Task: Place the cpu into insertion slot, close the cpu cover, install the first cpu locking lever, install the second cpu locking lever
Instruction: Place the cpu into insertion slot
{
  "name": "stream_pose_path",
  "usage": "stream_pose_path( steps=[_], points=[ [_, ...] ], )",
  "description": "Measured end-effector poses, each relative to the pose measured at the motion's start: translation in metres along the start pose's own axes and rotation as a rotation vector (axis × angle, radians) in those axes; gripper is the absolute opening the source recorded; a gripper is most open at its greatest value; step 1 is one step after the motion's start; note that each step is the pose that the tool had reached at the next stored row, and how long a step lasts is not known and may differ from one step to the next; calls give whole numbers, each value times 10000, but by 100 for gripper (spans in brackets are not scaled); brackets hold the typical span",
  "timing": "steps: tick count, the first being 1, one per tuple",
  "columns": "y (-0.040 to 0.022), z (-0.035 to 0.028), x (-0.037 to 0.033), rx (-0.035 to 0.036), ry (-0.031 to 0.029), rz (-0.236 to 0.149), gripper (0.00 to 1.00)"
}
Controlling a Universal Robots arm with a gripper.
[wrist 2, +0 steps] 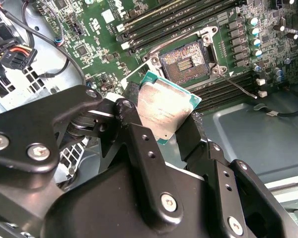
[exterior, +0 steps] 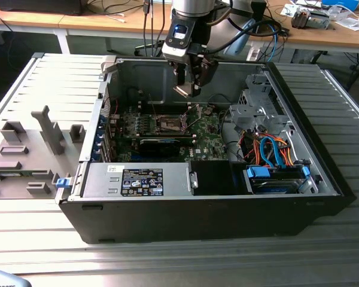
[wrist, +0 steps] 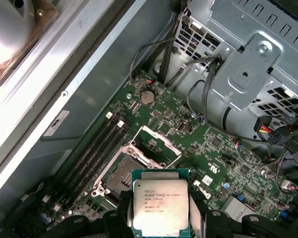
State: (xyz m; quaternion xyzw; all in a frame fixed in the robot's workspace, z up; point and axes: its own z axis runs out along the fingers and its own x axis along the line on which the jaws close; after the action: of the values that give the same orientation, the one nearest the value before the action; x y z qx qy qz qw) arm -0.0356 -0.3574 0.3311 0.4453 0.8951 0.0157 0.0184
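Note:
My gripper [exterior: 186, 89] hangs inside the open computer case, shut on the cpu [exterior: 183, 91], a flat square chip with a silvery top [wrist 2: 165, 110] [wrist: 161, 204]. The chip is held by its edges between the black fingers [wrist 2: 131, 124], well above the motherboard [exterior: 197, 134]. The insertion slot [exterior: 169, 124] lies open below the chip, its gold contact field showing in both wrist views [wrist 2: 187, 60] [wrist: 120, 174]. The cpu cover [wrist: 156, 145] is raised, framing one side of the socket. A thin locking lever [wrist 2: 236, 84] sticks out beside the socket.
Memory slots [wrist 2: 179, 15] flank the socket. A metal drive cage [exterior: 257, 107] with orange and blue cables [exterior: 269, 149] stands at the exterior view's right. The power supply [exterior: 137, 179] fills the case's near side. Grey fixture blocks [exterior: 36, 143] sit outside at the left.

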Motion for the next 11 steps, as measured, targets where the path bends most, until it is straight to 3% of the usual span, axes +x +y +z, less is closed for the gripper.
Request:
stream_pose_path(
  steps=[11],
  points=[
    [0,0,0,16,-25,197,54]
  ],
)
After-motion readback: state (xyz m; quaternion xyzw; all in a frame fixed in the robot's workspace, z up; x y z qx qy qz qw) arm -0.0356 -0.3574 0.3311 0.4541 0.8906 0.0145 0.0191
